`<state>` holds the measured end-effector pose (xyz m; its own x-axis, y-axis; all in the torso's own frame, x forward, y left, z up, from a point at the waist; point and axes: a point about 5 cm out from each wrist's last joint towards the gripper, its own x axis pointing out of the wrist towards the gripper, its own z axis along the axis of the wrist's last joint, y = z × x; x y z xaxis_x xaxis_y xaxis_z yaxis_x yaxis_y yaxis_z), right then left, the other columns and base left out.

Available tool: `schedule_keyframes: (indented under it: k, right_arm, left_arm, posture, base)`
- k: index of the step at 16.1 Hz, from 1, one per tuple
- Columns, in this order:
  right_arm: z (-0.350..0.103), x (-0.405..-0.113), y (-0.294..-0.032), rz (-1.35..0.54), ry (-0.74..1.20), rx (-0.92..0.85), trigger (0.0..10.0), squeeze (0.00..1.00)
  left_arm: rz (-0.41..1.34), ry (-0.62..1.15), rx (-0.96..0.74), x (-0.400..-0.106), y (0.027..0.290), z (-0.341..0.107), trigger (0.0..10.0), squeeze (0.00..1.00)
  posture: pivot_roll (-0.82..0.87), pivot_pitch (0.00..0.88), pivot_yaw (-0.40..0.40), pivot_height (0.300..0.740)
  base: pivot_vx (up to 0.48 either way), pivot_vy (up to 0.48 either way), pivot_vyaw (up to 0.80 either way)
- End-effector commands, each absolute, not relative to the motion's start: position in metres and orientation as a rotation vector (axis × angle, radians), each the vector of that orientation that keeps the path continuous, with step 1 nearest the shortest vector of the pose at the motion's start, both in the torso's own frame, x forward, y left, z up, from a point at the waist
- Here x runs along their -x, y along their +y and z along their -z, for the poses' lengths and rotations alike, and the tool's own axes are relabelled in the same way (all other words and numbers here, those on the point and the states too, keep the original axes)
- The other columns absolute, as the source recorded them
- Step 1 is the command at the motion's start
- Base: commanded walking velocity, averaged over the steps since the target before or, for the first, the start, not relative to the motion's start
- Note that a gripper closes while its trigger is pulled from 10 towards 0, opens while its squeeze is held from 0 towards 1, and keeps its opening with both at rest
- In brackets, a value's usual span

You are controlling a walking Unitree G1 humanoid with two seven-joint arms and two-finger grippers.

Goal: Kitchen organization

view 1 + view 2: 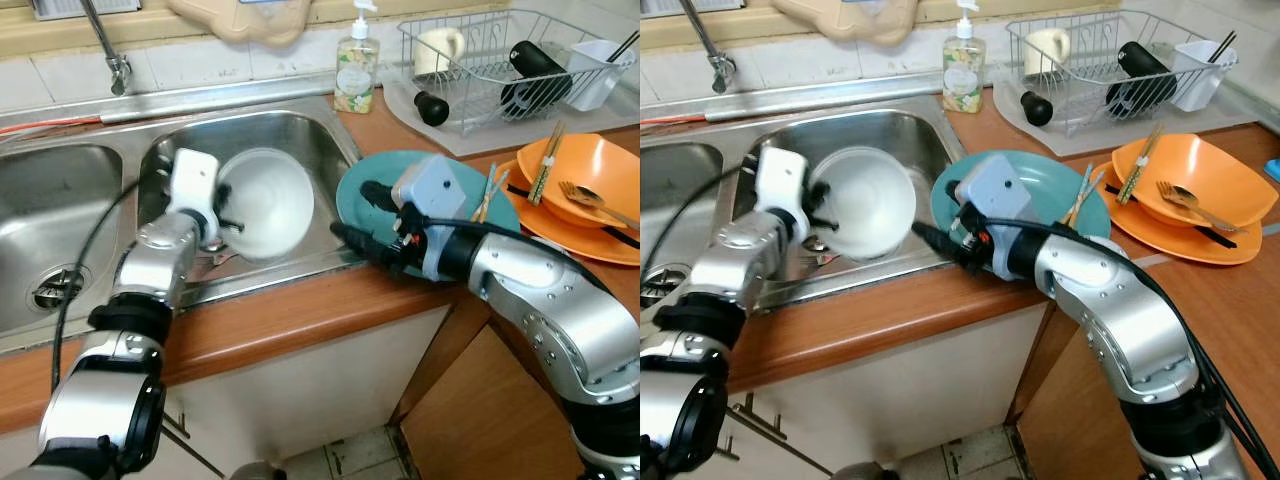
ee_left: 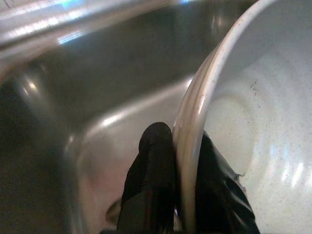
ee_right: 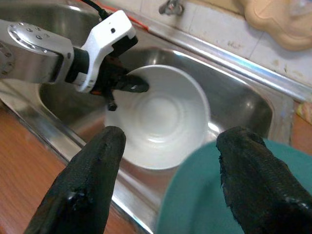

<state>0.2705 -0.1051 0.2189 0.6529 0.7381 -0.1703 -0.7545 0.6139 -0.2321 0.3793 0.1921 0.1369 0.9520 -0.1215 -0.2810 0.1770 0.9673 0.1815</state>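
Left gripper (image 2: pixel 185 195) fingers clamp the white bowl (image 1: pixel 265 200) rim; right gripper (image 3: pixel 165 170) fingers spread apart.

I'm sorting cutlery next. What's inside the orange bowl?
The orange bowl holds a fork, with chopsticks leaning on its rim. What's beneath the bowl on the orange plate is hidden.

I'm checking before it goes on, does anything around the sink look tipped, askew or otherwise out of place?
The white bowl is tilted up on its side in the sink basin, because the left gripper is shut on its rim. The teal plate juts past the counter edge over the basin, with the open right gripper beside it. Nothing looks spilled or broken.
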Motion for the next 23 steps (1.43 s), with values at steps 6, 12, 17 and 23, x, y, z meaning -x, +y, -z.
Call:
schedule_keyframes:
  k: [6,12,17,23]
  right_arm:
    - [-0.214,-0.266,-0.103,-0.894,0.094,0.331,10.0,1.0]
    - [-0.212,-0.268,-0.105,-0.871,0.113,0.332,10.0,1.0]
    - [-0.216,-0.29,-0.13,-0.565,0.182,0.263,10.0,1.0]
    - [-0.238,-0.295,-0.169,-0.232,0.273,0.112,10.0,0.78]
  left_arm:
    - [0.232,0.329,-0.283,-0.384,0.179,-0.131,10.0,1.0]
    - [0.239,0.333,-0.284,-0.384,0.183,-0.128,10.0,1.0]
    - [0.271,0.144,-0.254,-0.381,0.19,-0.147,10.0,1.0]
    - [0.466,-0.086,-0.177,-0.347,0.198,-0.184,10.0,0.0]
  posture:
    - [-0.09,0.0,0.062,0.74]
    - [-0.09,0.0,0.062,0.74]
    - [-0.09,0.0,0.061,0.74]
    - [-0.1,0.0,0.053,0.74]
  base:
    - [0.0,0.0,0.0]
    - [0.0,0.0,0.0]
    - [0.0,0.0,0.0]
    - [0.0,0.0,0.0]
